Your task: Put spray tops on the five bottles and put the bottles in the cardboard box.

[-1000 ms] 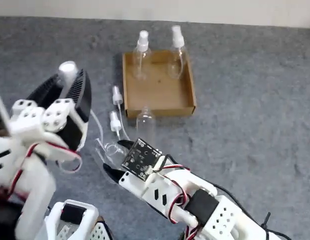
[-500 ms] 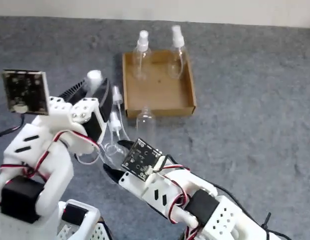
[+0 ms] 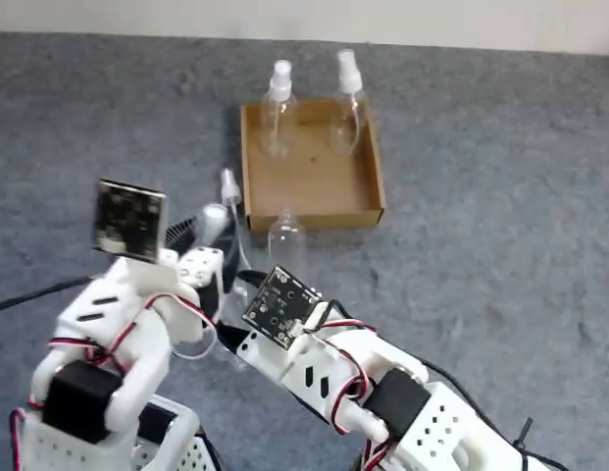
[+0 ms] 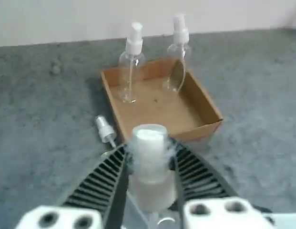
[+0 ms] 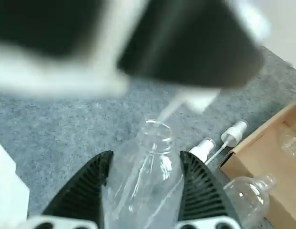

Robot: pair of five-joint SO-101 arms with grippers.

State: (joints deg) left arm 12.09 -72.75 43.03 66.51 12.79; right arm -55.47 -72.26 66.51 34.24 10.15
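Note:
My right gripper [image 5: 145, 164] is shut on a clear open-necked bottle [image 5: 148, 157], held upright near the table's front [image 3: 235, 294]. My left gripper [image 4: 148, 155] is shut on a white spray top [image 4: 148, 157] and hangs just above that bottle's neck, the top's thin tube [image 5: 170, 107] pointing down at the opening. The cardboard box [image 3: 314, 177] lies behind, with two capped bottles [image 3: 279, 108] [image 3: 347, 98] standing at its far edge. Another topless bottle [image 3: 286, 235] stands against the box's near wall.
A loose spray top [image 3: 228, 186] lies on the grey carpet left of the box; the right wrist view has two loose spray tops [image 5: 233, 132] [image 5: 205, 145] side by side. Open carpet stretches right of the box.
My left arm has swung down and to the right, bringing the spray top from high at the left to just above the held bottle. The right arm has stayed still.

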